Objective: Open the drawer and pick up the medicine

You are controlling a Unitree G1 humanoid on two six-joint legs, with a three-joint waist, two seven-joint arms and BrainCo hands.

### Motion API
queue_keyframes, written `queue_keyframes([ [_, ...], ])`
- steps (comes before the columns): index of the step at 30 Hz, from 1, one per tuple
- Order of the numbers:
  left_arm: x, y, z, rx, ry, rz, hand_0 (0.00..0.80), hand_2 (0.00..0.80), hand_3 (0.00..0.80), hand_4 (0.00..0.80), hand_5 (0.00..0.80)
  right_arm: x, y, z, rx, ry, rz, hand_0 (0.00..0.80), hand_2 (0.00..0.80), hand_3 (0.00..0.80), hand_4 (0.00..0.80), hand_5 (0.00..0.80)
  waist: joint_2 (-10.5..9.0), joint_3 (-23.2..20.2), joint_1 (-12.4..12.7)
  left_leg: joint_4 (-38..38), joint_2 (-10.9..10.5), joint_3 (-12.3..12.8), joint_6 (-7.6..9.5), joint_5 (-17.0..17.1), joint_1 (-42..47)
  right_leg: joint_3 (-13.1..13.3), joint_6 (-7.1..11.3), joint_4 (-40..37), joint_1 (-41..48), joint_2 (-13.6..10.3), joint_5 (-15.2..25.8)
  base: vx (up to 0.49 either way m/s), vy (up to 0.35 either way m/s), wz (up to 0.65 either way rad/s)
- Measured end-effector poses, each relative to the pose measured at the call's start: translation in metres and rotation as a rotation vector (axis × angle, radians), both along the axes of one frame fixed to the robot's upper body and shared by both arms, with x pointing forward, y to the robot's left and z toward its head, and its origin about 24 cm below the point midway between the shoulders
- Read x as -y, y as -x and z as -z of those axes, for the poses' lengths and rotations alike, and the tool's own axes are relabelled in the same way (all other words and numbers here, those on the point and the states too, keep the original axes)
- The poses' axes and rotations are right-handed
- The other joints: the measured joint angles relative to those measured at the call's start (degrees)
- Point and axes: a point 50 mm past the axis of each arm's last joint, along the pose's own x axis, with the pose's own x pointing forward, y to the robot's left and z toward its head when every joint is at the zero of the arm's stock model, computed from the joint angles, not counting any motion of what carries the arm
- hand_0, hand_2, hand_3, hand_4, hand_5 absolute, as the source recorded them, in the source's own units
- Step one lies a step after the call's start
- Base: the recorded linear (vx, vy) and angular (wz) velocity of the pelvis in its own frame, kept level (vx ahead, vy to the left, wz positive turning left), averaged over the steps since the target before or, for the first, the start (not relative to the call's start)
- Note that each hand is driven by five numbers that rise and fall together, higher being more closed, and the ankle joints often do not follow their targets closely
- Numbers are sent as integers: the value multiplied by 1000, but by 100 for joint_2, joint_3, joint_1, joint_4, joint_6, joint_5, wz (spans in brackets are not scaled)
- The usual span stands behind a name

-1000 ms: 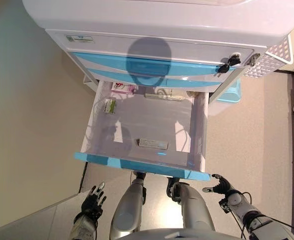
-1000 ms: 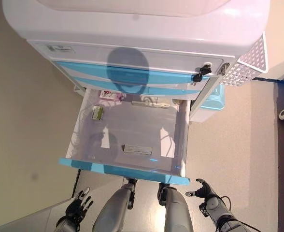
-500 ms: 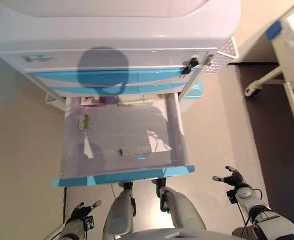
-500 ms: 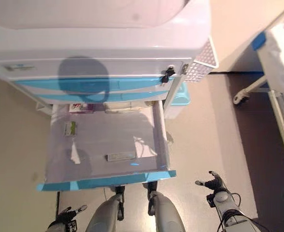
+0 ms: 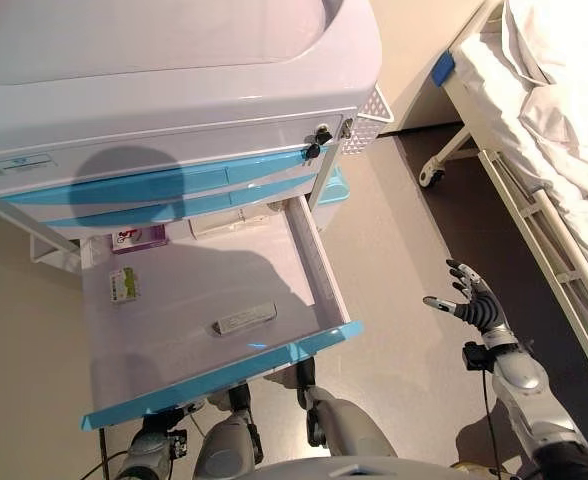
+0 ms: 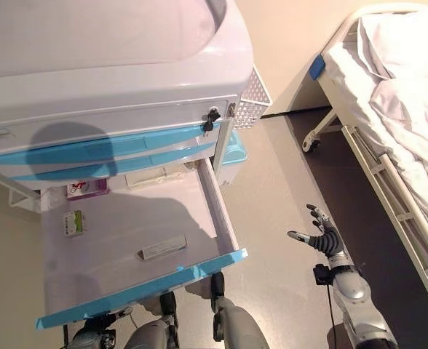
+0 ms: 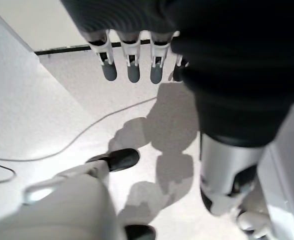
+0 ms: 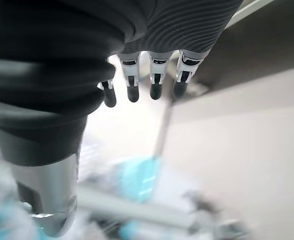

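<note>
Left hand [image 5: 157,444] mostly tucked under the blue front of the open drawer [image 5: 214,376], cut by the frame's lower edge. Beyond the right hand's fingertips [image 8: 132,93], only blurred turquoise and grey shapes, nothing identifiable. Print on the flat white medicine box [image 5: 244,319] too small to read. Purple-labelled packet [image 5: 138,238] half hidden beneath the closed drawers [image 5: 154,195].
</note>
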Motion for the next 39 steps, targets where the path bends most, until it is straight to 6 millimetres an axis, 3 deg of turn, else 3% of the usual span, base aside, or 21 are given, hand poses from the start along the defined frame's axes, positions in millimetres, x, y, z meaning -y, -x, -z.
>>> queue_keyframes([
  [3,1,11,3,-40,-4,11,0,0,0,0,0,-12,-5,-21,71,33,-116,0,0,0,0,0,66,-137,42,-21,-10,-59,-1,-1,82,-25,-24,-38,116,-3,17,38,15,9],
  [9,0,28,7,-93,-6,10,0,0,0,0,0,-27,-17,-37,102,236,-276,0,0,0,0,0,171,-369,192,-82,-45,-182,7,4,188,-168,-11,-112,284,-42,3,20,0,12],
  [15,0,42,10,-144,-15,33,0,0,0,0,0,-71,-28,-42,150,329,-486,0,0,0,0,0,161,-430,353,-64,-50,-408,12,33,74,-362,0,-128,289,-77,-35,2,-15,19],
  [20,0,50,11,-170,-14,28,0,0,0,0,0,-106,-44,-50,202,359,-626,0,0,0,0,0,140,-429,640,-57,-78,-621,28,85,-24,-502,16,-138,296,-102,-52,-9,-14,24],
  [23,-1,51,11,-177,-17,30,0,0,0,0,0,-116,-55,-42,178,396,-648,0,0,0,0,0,117,-417,750,-63,-102,-718,38,93,-25,-533,33,-139,342,-116,-65,-4,-28,23],
  [24,-3,52,10,-177,-23,31,0,0,0,0,0,-122,-60,-35,154,397,-650,0,0,0,0,0,88,-401,873,-62,-108,-764,39,93,-37,-558,49,-140,350,-126,-78,-10,-33,19],
  [25,-6,50,9,-175,-31,31,0,0,0,0,0,-128,-64,-26,121,399,-655,0,0,0,0,0,41,-374,843,-55,-120,-837,33,98,-59,-596,71,-141,361,-132,-109,-15,-35,27],
  [33,-17,38,3,-145,-67,33,0,0,0,0,0,-146,-69,8,-1,471,-667,0,0,0,0,0,-78,-86,985,-8,-144,-1153,25,147,-230,-787,67,-147,366,-161,-153,-14,-22,22],
  [39,-18,33,2,-132,-79,32,0,0,0,0,0,-165,-66,17,-23,485,-712,0,0,0,0,0,-71,59,1017,-9,-143,-1174,21,146,-235,-814,64,-154,372,-159,-163,-1,-2,2],
])
